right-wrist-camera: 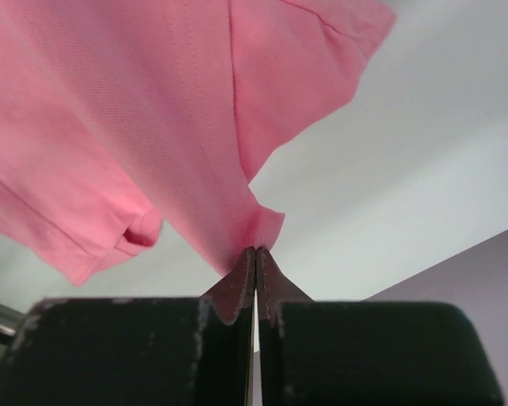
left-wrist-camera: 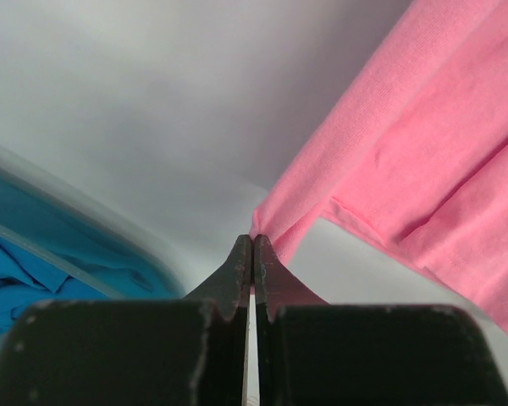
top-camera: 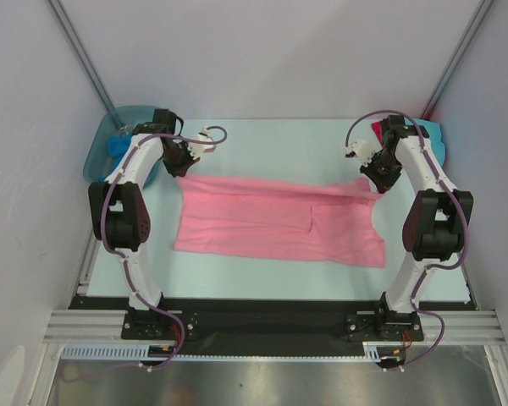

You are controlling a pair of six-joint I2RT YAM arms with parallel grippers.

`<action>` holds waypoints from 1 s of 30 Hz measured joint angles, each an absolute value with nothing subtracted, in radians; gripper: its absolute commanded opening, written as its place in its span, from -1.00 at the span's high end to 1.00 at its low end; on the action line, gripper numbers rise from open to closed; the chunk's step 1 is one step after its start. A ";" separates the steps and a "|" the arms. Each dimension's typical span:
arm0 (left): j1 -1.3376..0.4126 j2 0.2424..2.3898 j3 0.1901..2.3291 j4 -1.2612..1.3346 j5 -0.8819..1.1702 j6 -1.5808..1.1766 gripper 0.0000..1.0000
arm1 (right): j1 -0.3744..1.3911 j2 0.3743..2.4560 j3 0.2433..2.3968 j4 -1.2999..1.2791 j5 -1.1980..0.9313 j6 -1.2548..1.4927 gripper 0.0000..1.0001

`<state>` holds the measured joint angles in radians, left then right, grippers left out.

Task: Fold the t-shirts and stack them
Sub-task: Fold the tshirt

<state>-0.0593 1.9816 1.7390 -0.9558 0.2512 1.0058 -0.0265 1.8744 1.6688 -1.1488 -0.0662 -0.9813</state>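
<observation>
Far corners of the pink tee lifted: left gripper clamped at 10 o'clock, right gripper clamped at 2 o'clock.

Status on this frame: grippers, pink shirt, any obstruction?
Left gripper shut on pink t-shirt, far left corner. Right gripper shut on far right corner. Shirt spread across table. Tub, other t-shirts off at far corners.

The pink t-shirt is soft, matt knit cloth with stitched hems. The blue t-shirt is matt, creased cloth. The tub is translucent blue plastic, smooth and slightly glossy. The worktop is pale, smooth and matt. The left end effector and right end effector have matt black housings with scuffed edges. The frame rails are bare ribbed metal.
</observation>
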 measured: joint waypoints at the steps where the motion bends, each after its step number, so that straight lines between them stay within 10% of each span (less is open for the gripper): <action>1: -0.059 1.981 1.739 -0.958 0.251 1.012 1.00 | -0.022 1.865 1.654 -1.150 -0.064 -0.984 1.00; 30: -0.057 1.980 1.681 -1.116 0.269 1.131 0.99 | 0.029 1.748 1.435 -1.120 0.002 -1.026 1.00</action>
